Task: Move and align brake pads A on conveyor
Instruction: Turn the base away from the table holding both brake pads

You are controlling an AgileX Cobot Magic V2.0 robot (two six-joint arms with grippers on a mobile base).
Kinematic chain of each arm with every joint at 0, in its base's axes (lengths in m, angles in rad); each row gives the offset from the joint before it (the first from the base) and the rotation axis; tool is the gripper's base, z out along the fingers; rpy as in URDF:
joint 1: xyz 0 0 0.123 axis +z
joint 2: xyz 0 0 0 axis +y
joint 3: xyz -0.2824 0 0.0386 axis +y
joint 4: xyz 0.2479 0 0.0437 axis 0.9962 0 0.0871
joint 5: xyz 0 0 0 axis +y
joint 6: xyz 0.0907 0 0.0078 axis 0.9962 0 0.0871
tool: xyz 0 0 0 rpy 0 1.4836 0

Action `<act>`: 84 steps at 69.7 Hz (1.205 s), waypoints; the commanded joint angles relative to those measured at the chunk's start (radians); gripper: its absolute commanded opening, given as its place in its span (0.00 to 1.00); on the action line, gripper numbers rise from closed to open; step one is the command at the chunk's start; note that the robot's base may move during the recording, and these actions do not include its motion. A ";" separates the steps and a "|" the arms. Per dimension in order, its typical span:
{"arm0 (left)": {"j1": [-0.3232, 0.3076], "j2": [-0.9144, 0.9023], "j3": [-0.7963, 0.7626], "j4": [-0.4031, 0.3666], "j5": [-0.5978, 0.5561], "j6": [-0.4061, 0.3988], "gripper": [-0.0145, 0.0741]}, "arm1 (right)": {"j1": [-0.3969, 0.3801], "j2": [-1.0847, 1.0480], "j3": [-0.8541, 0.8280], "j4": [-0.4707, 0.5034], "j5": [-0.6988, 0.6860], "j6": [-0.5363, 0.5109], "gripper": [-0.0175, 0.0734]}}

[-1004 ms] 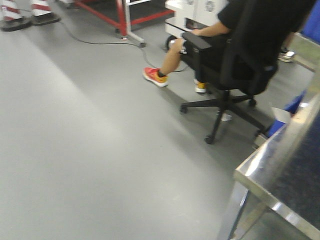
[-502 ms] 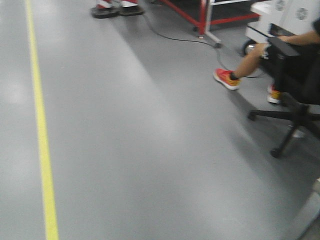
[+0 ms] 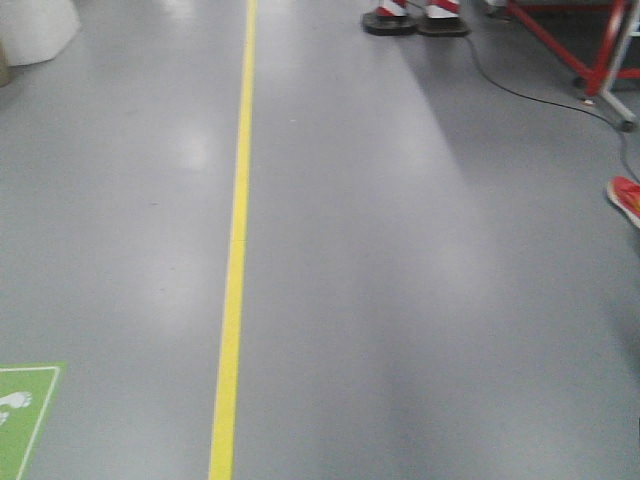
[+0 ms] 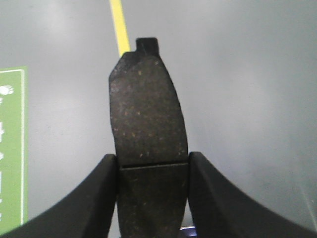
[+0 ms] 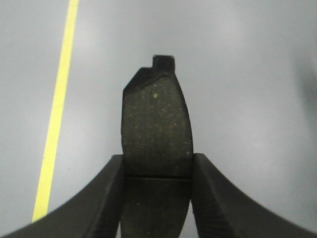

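Holding the left pad [image 4: 148, 109] clamped in my left gripper [image 4: 152, 157] and the right pad [image 5: 157, 119] in my right gripper [image 5: 158, 158], both mid-frame over bare floor [image 3: 420, 300]. No conveyor is in sight. I judge a jolt could slip either pad loose.

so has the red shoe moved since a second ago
No. The red shoe sits just below the red frame as before; only the view swung left.
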 commanded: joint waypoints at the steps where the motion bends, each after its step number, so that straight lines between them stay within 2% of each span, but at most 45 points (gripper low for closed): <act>1: -0.002 0.000 -0.026 -0.014 -0.066 -0.008 0.16 | -0.003 -0.002 -0.029 -0.007 -0.070 -0.006 0.20; 84: -0.002 0.000 -0.026 -0.015 -0.066 -0.008 0.16 | -0.003 -0.002 -0.029 -0.006 -0.068 -0.006 0.20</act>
